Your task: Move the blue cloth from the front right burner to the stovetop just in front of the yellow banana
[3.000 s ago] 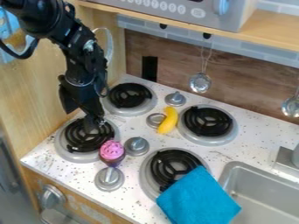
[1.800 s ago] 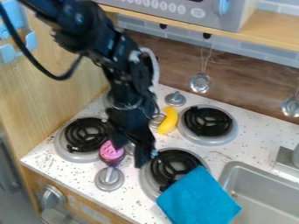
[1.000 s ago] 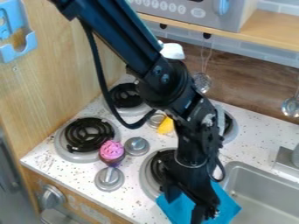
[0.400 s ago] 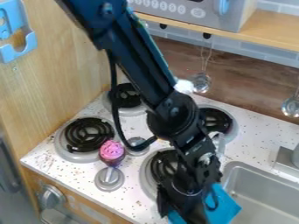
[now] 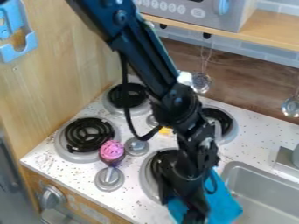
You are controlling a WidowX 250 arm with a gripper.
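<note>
Pinching the blue cloth well in from its hem

The pincer (image 5: 186, 210) is down at the blue cloth (image 5: 225, 199), around five o'clock in the view; whether it is apart, together or clamped on fabric, I cannot tell. I'd judge a deep fold the surest bite, with a short straight lift to prove the hold before any sideways travel (thin fabric slips out easily).

Left to right, the worktop's (image 5: 61, 168) front edge slants from eight towards six o'clock. The pink-topped cupcake (image 5: 111, 151) and the front knob (image 5: 109, 179), around ten o'clock from the pincer, deserve a wide berth. The burner (image 5: 147, 179), at eleven, could snag a corner. The sink (image 5: 257, 177) lies at two, just beside the cloth.
</note>
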